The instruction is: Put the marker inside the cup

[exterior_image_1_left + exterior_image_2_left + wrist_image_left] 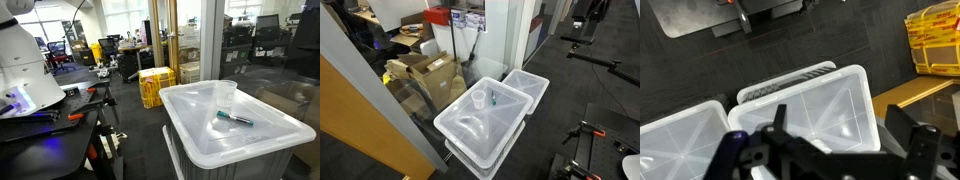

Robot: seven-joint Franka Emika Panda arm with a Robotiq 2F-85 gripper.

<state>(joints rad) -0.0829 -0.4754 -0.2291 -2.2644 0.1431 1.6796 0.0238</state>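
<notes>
The clear plastic cup stands upright on the lid of a translucent white bin. The marker, dark with a teal section, lies flat on the lid just beside the cup's base. Both exterior views show them: the cup and the marker lie on the bin lid. My gripper shows in the wrist view and the second exterior view. Its two dark fingers are spread wide and empty, high above a bin lid. Cup and marker are not clearly visible in the wrist view.
A second white bin sits beside the one bearing the cup. Yellow crates stand on the floor and also show in the wrist view. Cardboard boxes lie behind a glass wall. A workbench with tools is nearby.
</notes>
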